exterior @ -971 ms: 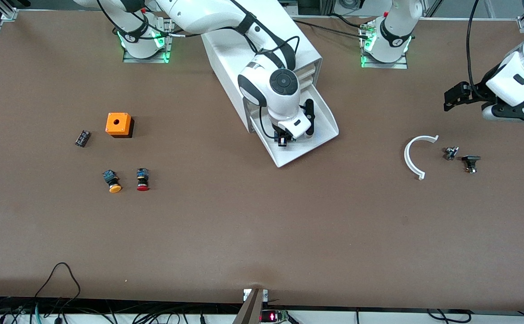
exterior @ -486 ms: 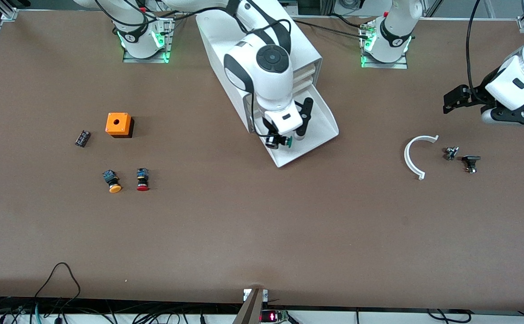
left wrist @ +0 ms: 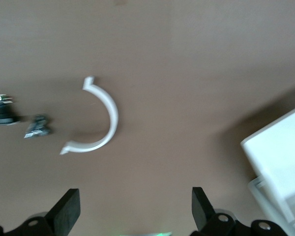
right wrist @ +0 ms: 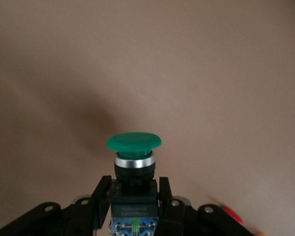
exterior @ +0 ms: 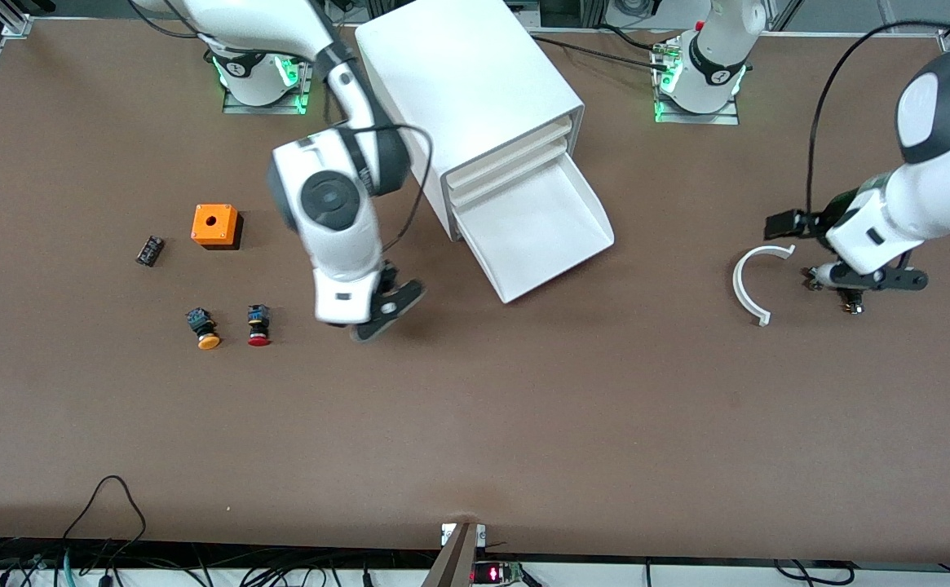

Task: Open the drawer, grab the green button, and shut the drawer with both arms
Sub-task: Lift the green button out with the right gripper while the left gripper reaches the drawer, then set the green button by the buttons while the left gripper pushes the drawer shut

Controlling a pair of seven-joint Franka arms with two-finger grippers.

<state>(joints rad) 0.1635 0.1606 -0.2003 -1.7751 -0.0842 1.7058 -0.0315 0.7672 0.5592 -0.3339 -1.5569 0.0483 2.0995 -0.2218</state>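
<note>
The drawer (exterior: 541,232) stands pulled out of the white cabinet (exterior: 475,81), and its tray shows nothing inside. My right gripper (exterior: 378,313) is over the bare table between the drawer and the red-capped button (exterior: 258,325). It is shut on the black-and-blue body of the green-capped button (right wrist: 134,142), which shows only in the right wrist view, between the gripper's (right wrist: 134,189) fingers; in the front view the hand hides it. My left gripper (exterior: 859,281) is over small parts beside a white arc (exterior: 748,281), toward the left arm's end. Its fingers (left wrist: 69,211) are wide open and empty.
An orange-capped button (exterior: 203,328), an orange box (exterior: 214,225) and a small black part (exterior: 149,249) lie toward the right arm's end. Two small dark parts (left wrist: 37,127) lie beside the white arc (left wrist: 101,118). The cabinet's corner (left wrist: 280,157) shows in the left wrist view.
My right gripper lifted the green-capped button out of the drawer and swung toward the right arm's end. My left gripper came down over the small parts by the arc.
</note>
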